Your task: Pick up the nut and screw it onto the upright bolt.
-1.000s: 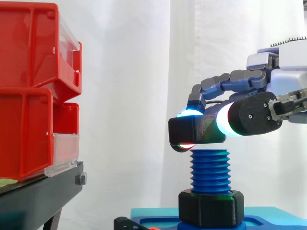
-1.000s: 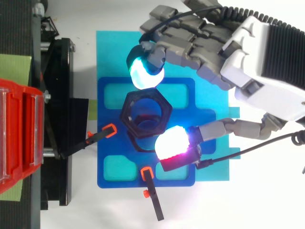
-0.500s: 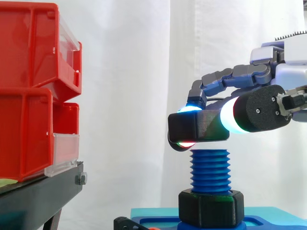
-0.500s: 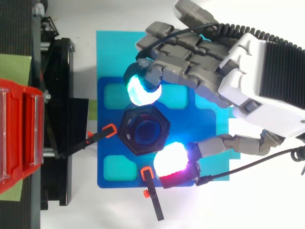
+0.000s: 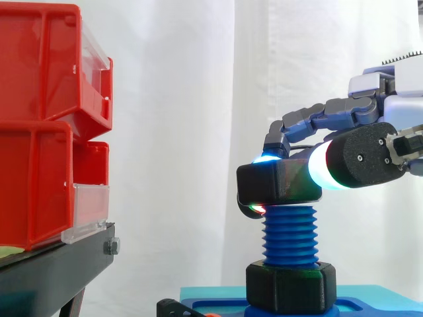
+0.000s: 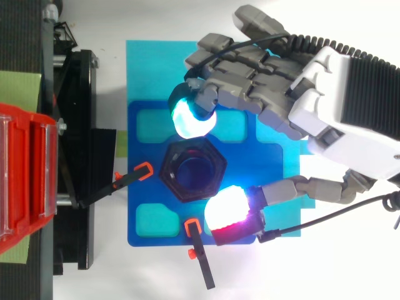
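Note:
A black hexagonal nut point(image 5: 277, 183) point(image 6: 192, 170) sits level on the top of the upright blue threaded bolt point(image 5: 289, 236). My hand point(image 6: 294, 100) comes in from the right and pinches the nut between a cyan-glowing fingertip point(image 6: 192, 117) on its far side and a white-red glowing thumb tip point(image 6: 227, 209) on its near side. In the top view the bolt's blue end shows through the nut's hole, centred in it. A second black nut point(image 5: 291, 286) sits at the bolt's foot on the blue base point(image 6: 150, 215).
Red stacked bins point(image 5: 46, 125) stand on a black stand point(image 5: 56, 264) to the left. Black clamps with orange tips point(image 6: 142, 169) hold the blue base at its left and front edges. A light blue mat point(image 6: 150, 69) lies under the base.
The hand carried the nut slightly right and down, from hanging just above the bolt's tip to resting on its top threads, and the nut has become centred over the bolt.

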`<move>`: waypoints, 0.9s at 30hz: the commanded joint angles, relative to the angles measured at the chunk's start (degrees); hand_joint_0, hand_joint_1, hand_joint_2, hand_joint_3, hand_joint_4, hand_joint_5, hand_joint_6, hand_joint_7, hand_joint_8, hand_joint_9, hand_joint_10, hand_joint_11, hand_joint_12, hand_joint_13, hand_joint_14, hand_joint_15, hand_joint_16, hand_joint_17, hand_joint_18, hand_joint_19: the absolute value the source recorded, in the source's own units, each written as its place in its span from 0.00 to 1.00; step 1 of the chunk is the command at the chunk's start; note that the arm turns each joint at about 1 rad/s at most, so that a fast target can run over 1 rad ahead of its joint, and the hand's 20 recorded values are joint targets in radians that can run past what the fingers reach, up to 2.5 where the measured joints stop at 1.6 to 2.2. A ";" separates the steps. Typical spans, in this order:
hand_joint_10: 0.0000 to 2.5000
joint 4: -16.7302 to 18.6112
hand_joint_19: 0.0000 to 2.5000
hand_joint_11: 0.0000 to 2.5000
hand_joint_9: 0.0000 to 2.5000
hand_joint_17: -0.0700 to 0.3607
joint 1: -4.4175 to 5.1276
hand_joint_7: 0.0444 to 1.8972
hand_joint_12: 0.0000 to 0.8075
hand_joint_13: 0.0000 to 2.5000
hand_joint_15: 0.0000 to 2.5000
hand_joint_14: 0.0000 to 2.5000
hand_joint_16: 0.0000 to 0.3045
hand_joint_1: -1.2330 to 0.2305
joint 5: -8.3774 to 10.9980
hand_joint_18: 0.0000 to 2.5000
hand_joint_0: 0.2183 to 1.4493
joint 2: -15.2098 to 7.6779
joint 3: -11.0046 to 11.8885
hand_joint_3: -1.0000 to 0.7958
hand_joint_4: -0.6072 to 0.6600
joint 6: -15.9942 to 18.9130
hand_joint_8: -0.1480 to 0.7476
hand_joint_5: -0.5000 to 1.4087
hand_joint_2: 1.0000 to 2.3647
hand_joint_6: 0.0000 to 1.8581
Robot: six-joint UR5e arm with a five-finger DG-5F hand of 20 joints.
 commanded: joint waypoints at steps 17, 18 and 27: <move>0.00 0.11 0.00 0.00 0.19 0.34 1.32 0.69 0.38 0.12 0.00 0.00 0.11 0.40 0.73 0.05 0.26 0.00 -0.05 0.31 0.70 -0.14 0.52 0.18 0.00 0.28; 0.00 0.11 0.00 0.00 0.19 0.34 1.32 0.68 0.38 0.12 0.00 0.00 0.11 0.40 0.73 0.05 0.26 0.00 -0.05 0.30 0.69 -0.14 0.52 0.18 0.00 0.28; 0.00 -0.33 0.00 0.00 0.19 0.34 1.41 0.69 0.38 0.12 0.00 0.00 0.11 0.40 0.81 0.05 0.26 0.00 -0.05 0.30 0.69 -0.05 0.52 0.18 0.00 0.28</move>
